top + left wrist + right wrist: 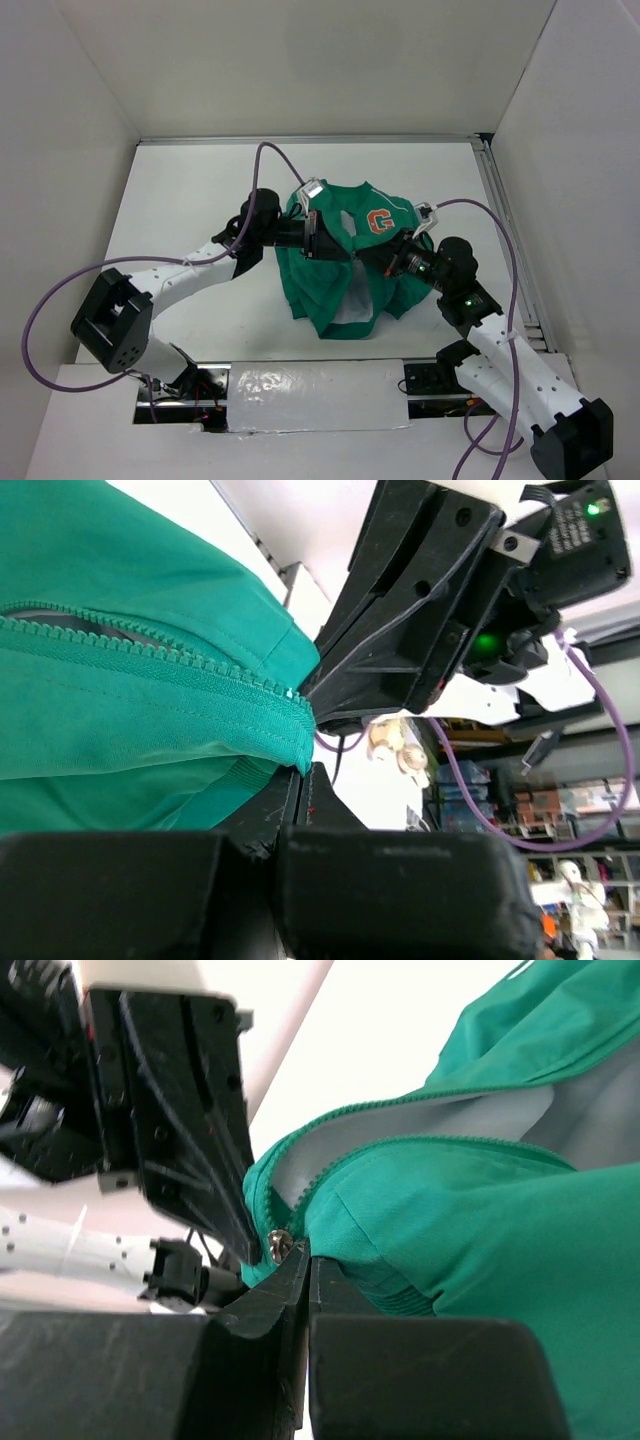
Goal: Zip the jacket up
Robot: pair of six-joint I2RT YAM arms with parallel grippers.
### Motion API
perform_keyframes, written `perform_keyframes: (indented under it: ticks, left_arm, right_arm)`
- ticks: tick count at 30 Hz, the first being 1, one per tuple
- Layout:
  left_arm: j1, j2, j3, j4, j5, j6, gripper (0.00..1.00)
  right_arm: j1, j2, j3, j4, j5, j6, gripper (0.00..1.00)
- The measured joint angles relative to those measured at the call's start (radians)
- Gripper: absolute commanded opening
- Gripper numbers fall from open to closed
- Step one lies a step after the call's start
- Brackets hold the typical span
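Note:
The green jacket (345,270) with an orange "G" patch (379,222) hangs bunched between both arms over the white table, its front open and pale lining showing at the bottom. My left gripper (328,243) is shut on the jacket's ribbed hem corner (285,742), at the end of a row of zipper teeth (150,665). My right gripper (388,262) is shut on the other front edge (400,1220), next to a small metal zipper piece (277,1246). The two grippers face each other, close together. The left gripper (303,776) and the right gripper (308,1258) both have their jaws pressed together.
White walls enclose the table (200,190) on the left, back and right. A metal rail (510,240) runs along the right edge. Purple cables (270,160) loop over both arms. A foil-covered strip (315,395) lies between the arm bases.

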Motion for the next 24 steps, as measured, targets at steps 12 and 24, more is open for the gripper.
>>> perform_keyframes:
  ticks: [12, 24]
  left_arm:
    - [-0.121, -0.089, -0.008, -0.123, -0.318, 0.151, 0.0]
    - [-0.116, -0.107, -0.024, -0.151, -0.347, 0.148, 0.0]
  right_arm:
    - [-0.055, 0.06, 0.067, -0.055, 0.018, 0.104, 0.0]
    - [-0.123, 0.116, 0.19, -0.25, -0.154, -0.026, 0.08]
